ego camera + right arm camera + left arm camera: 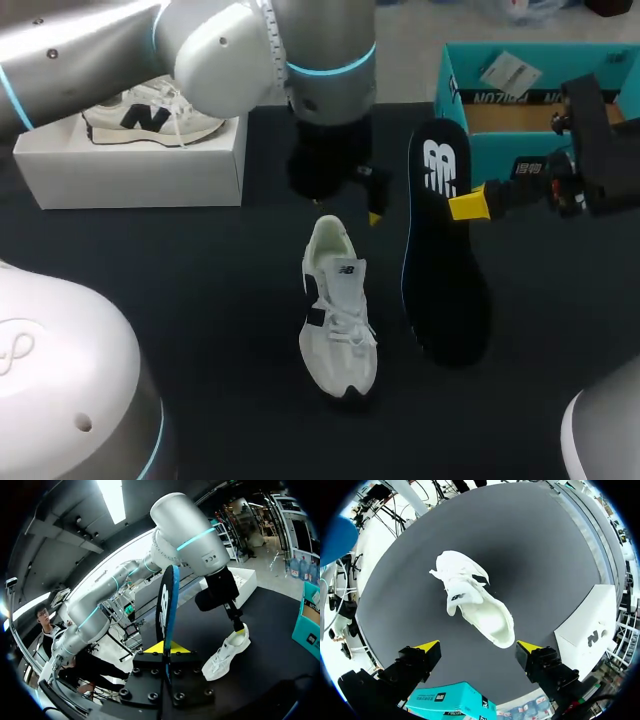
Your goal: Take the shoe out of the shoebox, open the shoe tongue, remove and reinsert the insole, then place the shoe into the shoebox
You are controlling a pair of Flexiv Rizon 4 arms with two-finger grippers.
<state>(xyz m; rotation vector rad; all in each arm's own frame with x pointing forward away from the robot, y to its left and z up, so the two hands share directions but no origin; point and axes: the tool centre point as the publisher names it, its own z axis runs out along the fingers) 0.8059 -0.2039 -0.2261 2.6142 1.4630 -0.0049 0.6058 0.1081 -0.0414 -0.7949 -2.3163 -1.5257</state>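
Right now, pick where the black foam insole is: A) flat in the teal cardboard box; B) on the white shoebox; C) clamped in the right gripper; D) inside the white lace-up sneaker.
C: the right gripper is shut on the black foam insole, a finger on each side, holding it on edge, apart from the white lace-up sneaker.

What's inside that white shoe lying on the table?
The opening of the shoe shows only pale lining; the black insole is out, clamped in the right gripper. The tongue covers the toe end, so that part cannot be seen.
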